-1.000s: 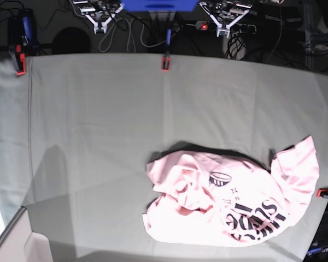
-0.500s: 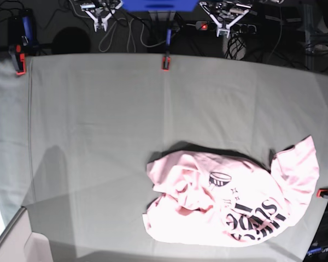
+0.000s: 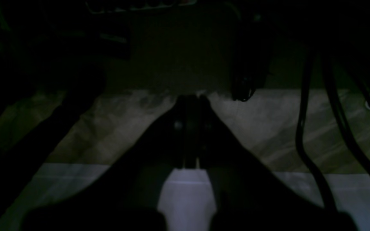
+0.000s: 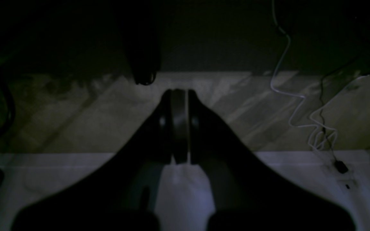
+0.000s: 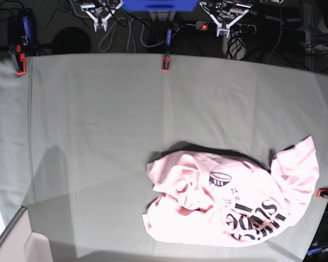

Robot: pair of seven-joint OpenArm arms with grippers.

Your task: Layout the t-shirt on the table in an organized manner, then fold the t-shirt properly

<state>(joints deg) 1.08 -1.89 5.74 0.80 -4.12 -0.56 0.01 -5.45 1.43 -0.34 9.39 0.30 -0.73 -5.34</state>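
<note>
My right hand (image 5: 101,25) hangs past the far edge of the worktop (image 5: 98,120), at the scene's left, fingers pressed together on nothing. Further right, my left hand (image 5: 223,31) is likewise closed and empty. The pink t-shirt (image 5: 235,199) lies crumpled at the near right, lettering showing.

Red-orange clamps sit at the upper left (image 5: 20,65), top centre (image 5: 165,62) and right edge (image 5: 325,192) of the frame. Dark cables (image 5: 132,33) tangle along the top, beside a blue panel (image 5: 159,5). A white cord (image 4: 292,96) snakes at the top, left of centre.
</note>
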